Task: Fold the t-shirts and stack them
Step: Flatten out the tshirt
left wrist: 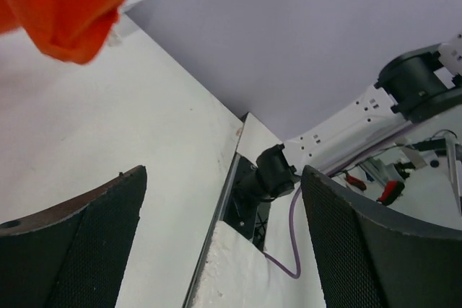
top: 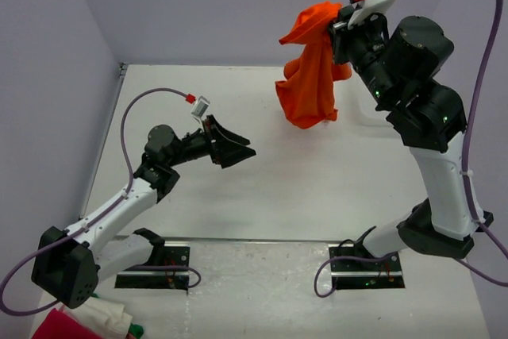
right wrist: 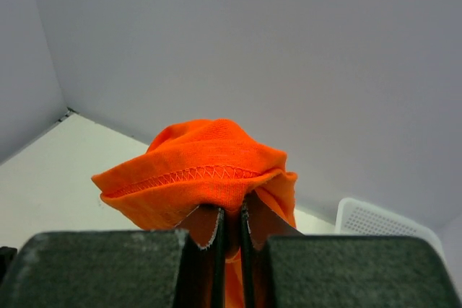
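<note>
Aloft, right jaws clench the orange t-shirt [top: 311, 85], hem hanging free over the table [top: 262, 196]; left jaws gape empty.

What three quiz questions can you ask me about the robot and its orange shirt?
1. True or false: the orange t-shirt lies flat on the table.
2. Which one holds the shirt: A, the left end effector, or B, the right end effector?
3. Fill in the gap: the left end effector's jaws are ____.

Key: 1 false, it hangs bunched in the air. 2 B. 3 open, with nothing between them.
</note>
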